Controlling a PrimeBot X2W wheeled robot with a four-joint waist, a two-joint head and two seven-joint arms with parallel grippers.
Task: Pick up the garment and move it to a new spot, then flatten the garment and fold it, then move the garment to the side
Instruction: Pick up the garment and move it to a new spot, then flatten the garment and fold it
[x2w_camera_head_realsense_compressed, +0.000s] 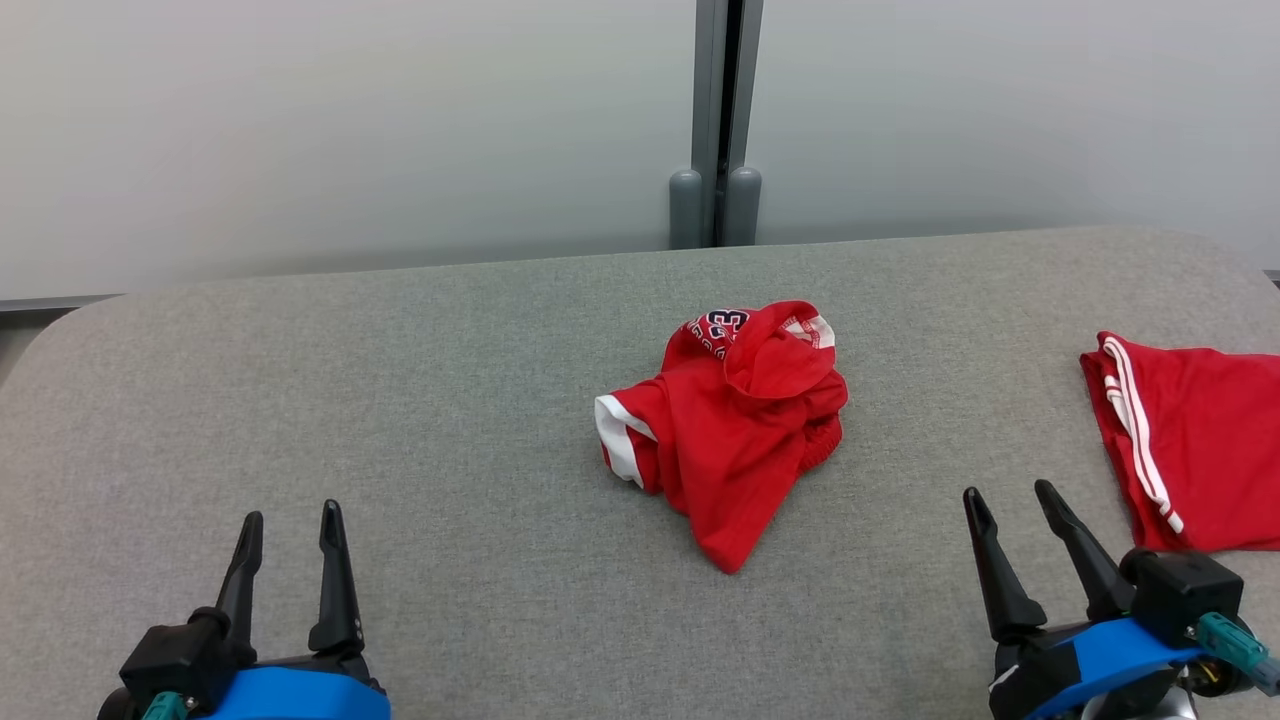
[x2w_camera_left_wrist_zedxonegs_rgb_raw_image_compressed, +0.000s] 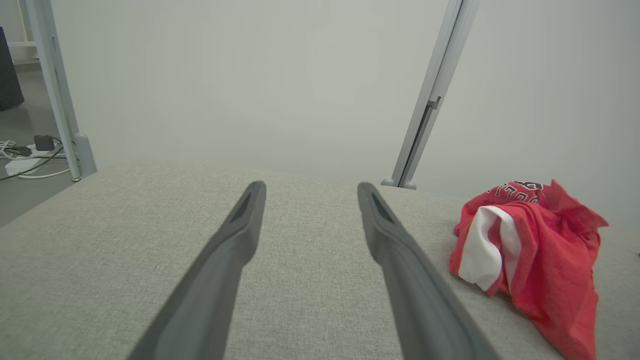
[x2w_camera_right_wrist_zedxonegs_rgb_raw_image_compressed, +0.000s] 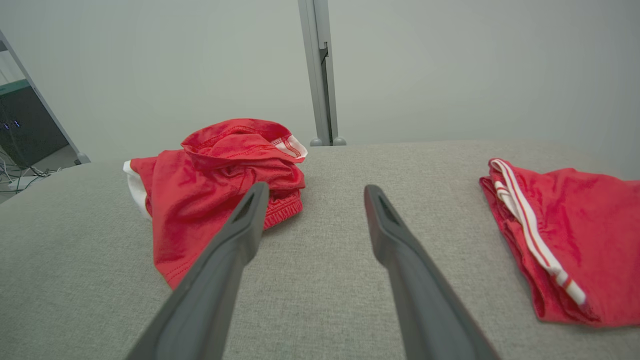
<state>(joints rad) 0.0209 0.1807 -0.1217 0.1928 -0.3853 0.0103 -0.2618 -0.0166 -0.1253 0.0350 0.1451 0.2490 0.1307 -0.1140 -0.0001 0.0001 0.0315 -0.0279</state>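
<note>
Garment (x2w_camera_head_realsense_compressed: 725, 425): crumpled heap, middle of table (x2w_camera_head_realsense_compressed: 400, 400).
Long axis: roughly near-to-far.
Right gripper (x2w_camera_head_realsense_compressed: 1008, 491): spread wide, empty; nearer, heap ahead-left.
Left gripper (x2w_camera_head_realsense_compressed: 291, 513): spread wide, empty; heap well apart, ahead-right.

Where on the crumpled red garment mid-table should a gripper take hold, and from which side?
Probably the raised fold at the top of the crumpled red garment, from above: it stands clear of the table, so the jaws can close around it. The open right gripper is nearer. The pointed corner toward the robot lies flat, harder to pinch.
</note>
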